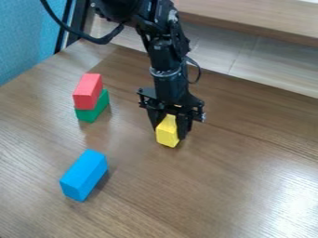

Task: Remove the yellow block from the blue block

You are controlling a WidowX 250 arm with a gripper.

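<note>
Gripper fingers are held partly apart by the yellow block [166, 135], which is clasped between them; the gripper [169, 130] is pointed down over the bench [205, 200]. Behind the gripper, the far edge of the bench is bordered by a pale surface [248, 58], with a wooden board [261, 19] above it. A blue panel [25, 37] is seen beyond the gripper, at the upper left of the view. Nearer the camera than the gripper and to its left in the view, the blue block [84, 175] is laid on the bench, well apart from the yellow block. Directly left of the gripper in the view, the red block [88, 91] is stacked on the green block [93, 109]. Whether the bench is touched by the yellow block's lower end cannot be told.
</note>
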